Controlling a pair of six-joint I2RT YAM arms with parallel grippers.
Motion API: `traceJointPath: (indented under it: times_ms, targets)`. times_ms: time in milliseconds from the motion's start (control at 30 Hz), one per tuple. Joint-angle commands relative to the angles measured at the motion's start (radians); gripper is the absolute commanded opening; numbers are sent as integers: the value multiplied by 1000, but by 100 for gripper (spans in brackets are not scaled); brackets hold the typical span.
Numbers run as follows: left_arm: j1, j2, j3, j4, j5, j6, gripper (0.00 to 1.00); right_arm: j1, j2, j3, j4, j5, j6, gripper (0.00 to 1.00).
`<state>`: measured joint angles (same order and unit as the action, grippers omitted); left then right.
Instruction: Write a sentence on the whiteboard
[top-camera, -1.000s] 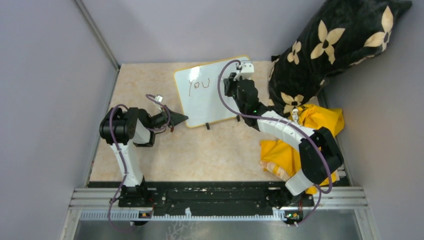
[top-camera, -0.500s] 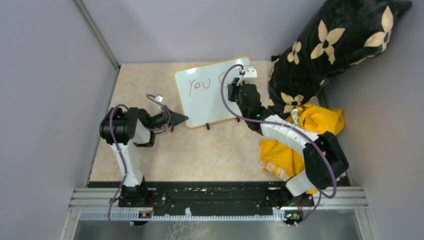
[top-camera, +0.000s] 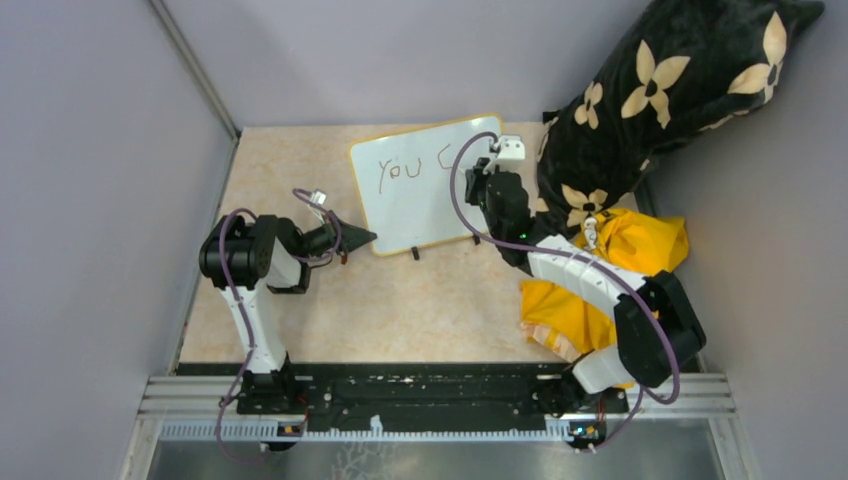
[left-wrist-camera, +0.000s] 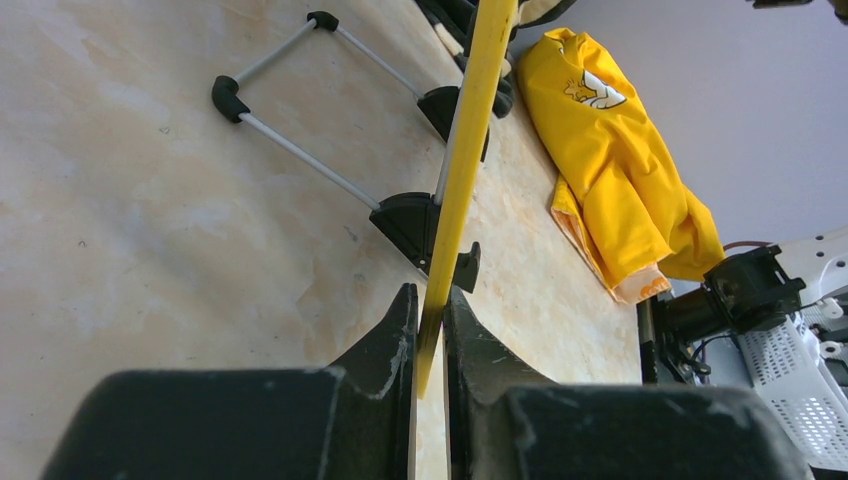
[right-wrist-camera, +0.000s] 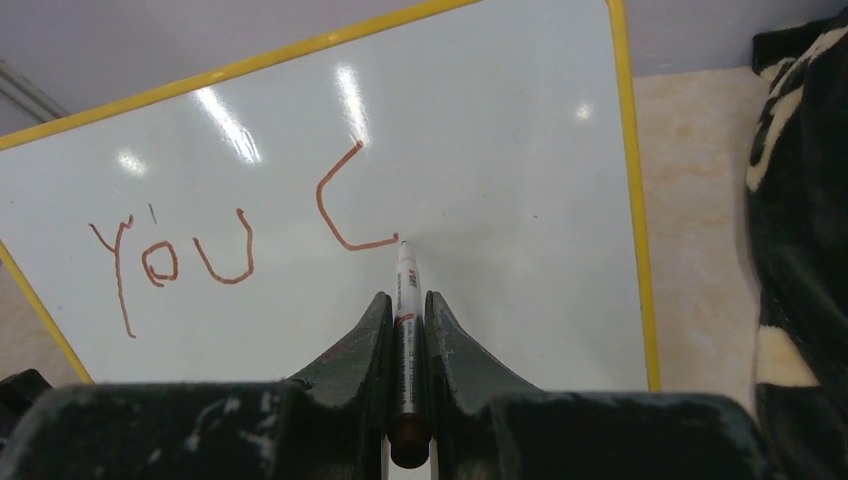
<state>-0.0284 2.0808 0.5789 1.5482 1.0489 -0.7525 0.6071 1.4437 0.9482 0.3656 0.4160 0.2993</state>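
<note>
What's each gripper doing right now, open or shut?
Left gripper: closed on the whiteboard frame edge.
Right gripper: closed on the marker, tip touching the board.

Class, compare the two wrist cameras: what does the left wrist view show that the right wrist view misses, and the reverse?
Left wrist only: the left gripper shut on the yellow edge of the whiteboard, seen edge-on, its black feet, and a yellow cloth beyond. Right wrist only: the board's face with the unfinished sentence, "YOU C", the right gripper shut on a marker whose tip meets the C, and a dark cushion. Both: the whiteboard and the beige table.
</note>
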Motion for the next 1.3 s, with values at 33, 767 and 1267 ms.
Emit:
traceJointPath:
  times_ms: [33, 767, 1267]
  targets:
    - [-3, 16, -4, 66, 2, -4, 0, -16, -126, -105, 151, -11, -4, 0]
    - [-3, 18, -2, 66, 2, -5, 0, -52, -42, -11, 180, -32, 24, 0]
    - [-3, 17, -3, 66, 2, -5, 0, -53, 6, 39, 138, -37, 18, 0]
